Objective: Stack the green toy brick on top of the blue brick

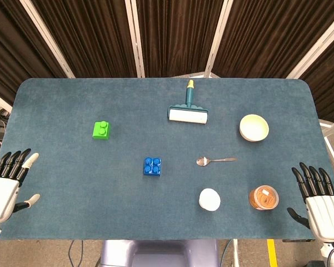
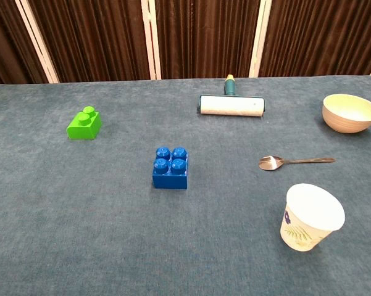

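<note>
1. Two toy bricks lie well apart on the blue-grey table (image 1: 61,222): the green brick (image 1: 101,130) sits toward the far left, and the blue brick (image 1: 152,166) sits near the middle, closer to the robot and to the right of the green one.
2. No readable writing or brand shows on either brick. The only marking in view is a printed leaf-like pattern on the side of the white paper cup (image 2: 311,217); any text there is too small to read.
3. The green brick rests flat with its studs up. It carries two studs in a row, and in the head view its long axis runs roughly away from the robot, tilted slightly.
4. The blue brick is squarish, studs up, with four studs in a square; its edges sit nearly square to the table, turned a little.
5. The left hand (image 1: 8,181) hovers over the near left edge of the table, fingers extended and spread, holding nothing.
6. The right hand (image 1: 318,197) is at the near right edge, fingers likewise extended and apart, holding nothing.
7. Elsewhere on the table: a lint roller (image 1: 188,111) with a teal handle pointing away from the robot, a cream bowl (image 1: 254,127), a metal spoon (image 1: 215,161) lying crosswise, and an orange-brown container (image 1: 264,197) just right of the cup.
</note>
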`<state>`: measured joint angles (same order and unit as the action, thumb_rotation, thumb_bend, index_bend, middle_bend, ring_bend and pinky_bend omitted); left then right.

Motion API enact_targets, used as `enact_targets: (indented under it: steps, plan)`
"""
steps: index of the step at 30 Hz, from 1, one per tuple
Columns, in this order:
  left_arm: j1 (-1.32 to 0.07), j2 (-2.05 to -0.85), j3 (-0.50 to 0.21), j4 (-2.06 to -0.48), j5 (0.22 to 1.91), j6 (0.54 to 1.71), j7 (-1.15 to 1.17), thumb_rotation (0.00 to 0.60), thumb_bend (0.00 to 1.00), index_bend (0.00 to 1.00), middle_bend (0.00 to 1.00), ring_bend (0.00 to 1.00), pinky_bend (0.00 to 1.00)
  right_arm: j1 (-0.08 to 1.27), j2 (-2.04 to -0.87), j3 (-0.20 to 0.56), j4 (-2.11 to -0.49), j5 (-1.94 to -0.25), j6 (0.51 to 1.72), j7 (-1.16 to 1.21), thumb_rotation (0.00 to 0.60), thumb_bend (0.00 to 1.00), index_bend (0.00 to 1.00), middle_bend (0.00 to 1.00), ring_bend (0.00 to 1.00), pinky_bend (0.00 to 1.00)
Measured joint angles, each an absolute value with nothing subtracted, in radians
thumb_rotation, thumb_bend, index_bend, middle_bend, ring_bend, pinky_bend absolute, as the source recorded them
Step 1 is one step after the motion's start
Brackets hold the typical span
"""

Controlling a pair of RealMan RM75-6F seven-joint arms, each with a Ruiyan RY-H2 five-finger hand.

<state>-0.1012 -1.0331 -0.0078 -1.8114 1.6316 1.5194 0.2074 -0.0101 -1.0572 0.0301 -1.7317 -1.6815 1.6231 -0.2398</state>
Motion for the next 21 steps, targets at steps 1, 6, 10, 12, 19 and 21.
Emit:
enact_targets:
  steps: [1, 6, 10, 12, 19, 21]
  plan:
    - [-0.101, -1.033, -0.007, -1.812, 1.631, 1.518, 0.206, 0.600, 0.01, 0.00, 0.00, 0.00, 0.00, -0.010, -1.057, 0.030, -1.731, -1.681, 1.623, -0.237, 0.600, 0.00, 0.00, 0.00, 0.00, 0.00]
    - [-0.110, -1.024, -0.006, -1.816, 1.615, 1.488, 0.182, 0.600, 0.01, 0.00, 0.00, 0.00, 0.00, -0.011, -1.056, 0.026, -1.727, -1.686, 1.623, -0.232, 0.600, 0.00, 0.00, 0.00, 0.00, 0.00]
    - [-0.143, -1.026, -0.022, -1.802, 1.587, 1.437, 0.151, 0.600, 0.01, 0.00, 0.00, 0.00, 0.00, -0.011, -1.054, 0.021, -1.727, -1.703, 1.628, -0.218, 0.600, 0.00, 0.00, 0.00, 0.00, 0.00]
    - [-0.176, -1.030, -0.038, -1.791, 1.560, 1.385, 0.129, 0.600, 0.01, 0.00, 0.00, 0.00, 0.00, -0.008, -1.055, 0.022, -1.728, -1.709, 1.630, -0.213, 0.600, 0.00, 0.00, 0.00, 0.00, 0.00]
    - [-0.347, -1.056, -0.126, -1.723, 1.408, 1.122, 0.070, 0.600, 0.01, 0.00, 0.00, 0.00, 0.00, 0.008, -1.065, 0.029, -1.709, -1.706, 1.611, -0.209, 0.600, 0.00, 0.00, 0.00, 0.00, 0.00]
    - [-0.409, -1.077, -0.158, -1.687, 1.349, 1.040, 0.065, 0.600, 0.01, 0.00, 0.00, 0.00, 0.00, 0.013, -1.069, 0.035, -1.707, -1.691, 1.601, -0.211, 0.600, 0.00, 0.00, 0.00, 0.00, 0.00]
